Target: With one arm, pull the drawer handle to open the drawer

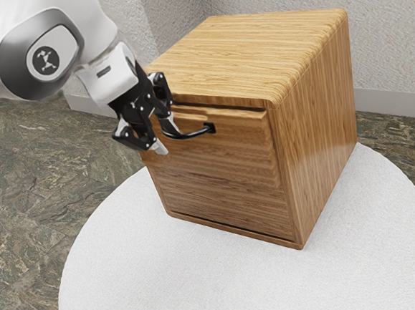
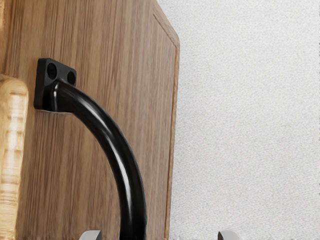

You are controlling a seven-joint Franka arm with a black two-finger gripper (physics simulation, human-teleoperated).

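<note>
White cloth covers the round table (image 1: 388,256) that bears the wooden cabinet (image 1: 257,50). The cabinet's upper drawer (image 1: 236,149) is at most a crack open, its black handle (image 1: 200,132) arching off the front. Around the handle's end nearest the arm, the gripper (image 1: 164,138) stands wide, not yet clamped. I would pinch the bar squarely, then pull straight outward so nothing slips or binds.

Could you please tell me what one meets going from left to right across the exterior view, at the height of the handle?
robot arm → end effector → drawer handle → cabinet's side wall
</note>
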